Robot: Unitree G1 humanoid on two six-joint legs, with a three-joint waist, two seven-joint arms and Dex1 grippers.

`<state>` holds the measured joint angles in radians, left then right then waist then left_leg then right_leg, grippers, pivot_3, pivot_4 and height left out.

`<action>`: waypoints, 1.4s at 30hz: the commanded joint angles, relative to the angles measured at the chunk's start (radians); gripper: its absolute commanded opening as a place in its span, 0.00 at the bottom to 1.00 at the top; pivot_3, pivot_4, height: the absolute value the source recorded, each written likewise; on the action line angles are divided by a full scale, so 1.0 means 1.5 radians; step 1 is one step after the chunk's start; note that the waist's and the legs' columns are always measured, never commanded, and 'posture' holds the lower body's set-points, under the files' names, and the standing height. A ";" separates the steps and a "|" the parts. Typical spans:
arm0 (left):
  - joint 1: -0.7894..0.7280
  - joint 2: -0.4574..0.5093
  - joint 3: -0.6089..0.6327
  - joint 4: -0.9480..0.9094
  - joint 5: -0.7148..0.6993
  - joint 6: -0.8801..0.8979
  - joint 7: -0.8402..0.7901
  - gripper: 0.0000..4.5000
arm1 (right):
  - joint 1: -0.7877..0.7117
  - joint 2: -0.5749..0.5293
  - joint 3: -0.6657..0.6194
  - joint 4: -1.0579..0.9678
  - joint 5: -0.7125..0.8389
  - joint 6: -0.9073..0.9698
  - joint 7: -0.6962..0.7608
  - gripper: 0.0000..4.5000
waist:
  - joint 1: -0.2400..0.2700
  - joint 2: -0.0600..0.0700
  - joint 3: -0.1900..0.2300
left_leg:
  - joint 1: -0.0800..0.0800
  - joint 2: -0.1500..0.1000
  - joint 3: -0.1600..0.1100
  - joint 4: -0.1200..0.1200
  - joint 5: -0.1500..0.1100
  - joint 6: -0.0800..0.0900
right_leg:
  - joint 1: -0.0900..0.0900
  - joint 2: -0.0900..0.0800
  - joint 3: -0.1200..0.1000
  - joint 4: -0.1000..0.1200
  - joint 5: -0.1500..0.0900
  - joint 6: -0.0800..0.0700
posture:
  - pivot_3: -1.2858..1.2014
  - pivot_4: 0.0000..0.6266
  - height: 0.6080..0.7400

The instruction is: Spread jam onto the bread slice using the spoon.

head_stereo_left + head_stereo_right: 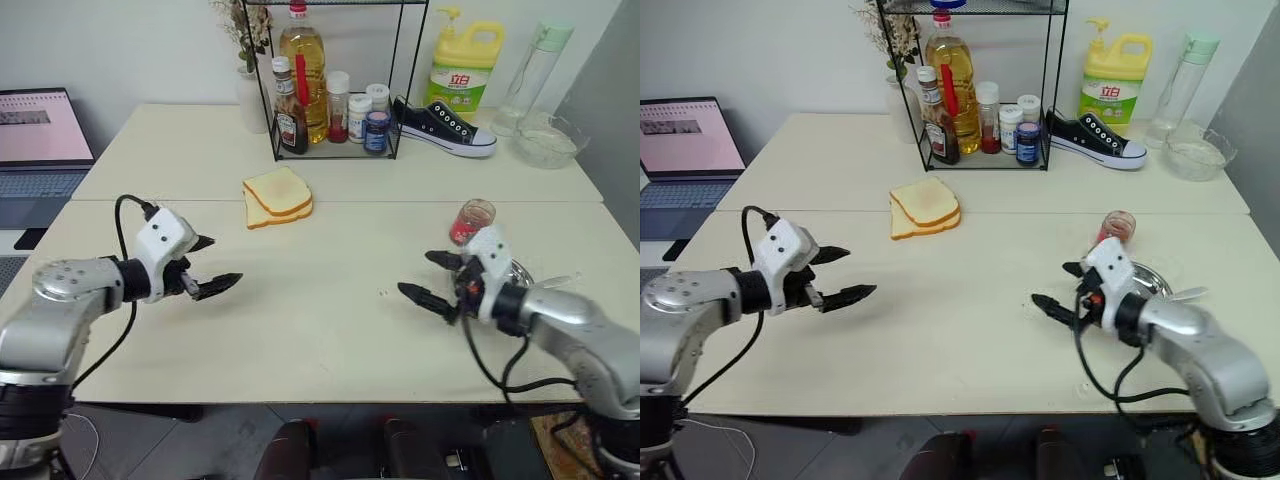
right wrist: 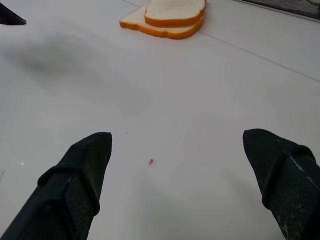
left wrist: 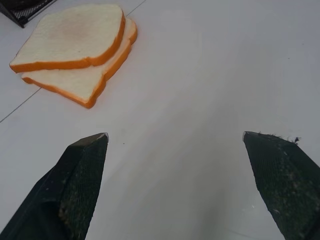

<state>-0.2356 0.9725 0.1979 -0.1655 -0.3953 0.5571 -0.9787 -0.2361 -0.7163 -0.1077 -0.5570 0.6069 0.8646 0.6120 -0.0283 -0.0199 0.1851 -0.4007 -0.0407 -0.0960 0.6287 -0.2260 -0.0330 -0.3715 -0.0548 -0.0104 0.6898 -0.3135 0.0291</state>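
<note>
Two cream bread slices [image 1: 277, 195] with tan crust lie stacked on the table in front of the wire rack. A small glass jar of red jam [image 1: 472, 220] stands at the right. Just behind my right hand a thin silver handle [image 1: 1188, 294], probably the spoon, sticks out over a metal dish [image 1: 1154, 280]. My left gripper [image 1: 220, 262] hovers open over bare table, nearer than the bread and to its left. My right gripper [image 1: 417, 274] is open and empty in front of the jar. The bread slices [image 3: 70, 35] show beyond the left fingers [image 3: 82, 180] and, far off, in the right wrist view [image 2: 175, 10].
A wire rack [image 1: 335, 110] of bottles and jars stands at the back. A black sneaker [image 1: 445, 128], a yellow detergent bottle [image 1: 465, 65], a tall clear bottle [image 1: 535, 70] and a glass bowl [image 1: 548, 140] sit at the back right. An open laptop [image 1: 40, 140] is at far left.
</note>
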 commanded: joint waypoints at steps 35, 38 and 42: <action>-0.517 -0.321 -0.142 0.799 0.245 -0.391 0.246 1.00 | -0.077 0.062 0.046 0.038 -0.035 -0.069 -0.003 0.99 | 0.007 -0.002 0.000 | -0.003 -0.002 0.002 0.002 0.000 0.000 | -0.001 0.000 -0.002 -0.001 0.001 0.003 | 0.52 0.24 1.00; -0.550 -0.352 -0.153 0.882 0.268 -0.432 0.237 1.00 | -0.066 0.070 0.043 0.013 -0.030 -0.056 -0.022 0.99 | -0.001 -0.003 0.000 | -0.004 -0.003 0.003 0.002 0.000 0.000 | -0.003 0.000 -0.001 -0.001 0.002 0.003 | 0.52 0.24 1.00; -0.575 -0.363 -0.147 0.932 0.280 -0.452 0.241 1.00 | -0.055 0.073 0.039 -0.005 -0.028 -0.046 -0.037 0.99 | -0.004 -0.003 0.000 | -0.004 -0.002 0.004 0.002 0.000 0.000 | -0.004 0.000 0.000 0.001 0.002 0.003 | 0.52 0.24 1.00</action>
<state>-1.0580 0.4148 -0.0332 1.2250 0.0158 -0.0904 -0.6235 -0.3218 -0.6102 -0.0215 -0.5200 0.5531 0.7959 0.5663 -0.0345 -0.0238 0.1854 -0.4071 -0.0432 -0.0902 0.6321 -0.2260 -0.0328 -0.3790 -0.0546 -0.0108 0.6922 -0.3110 0.0335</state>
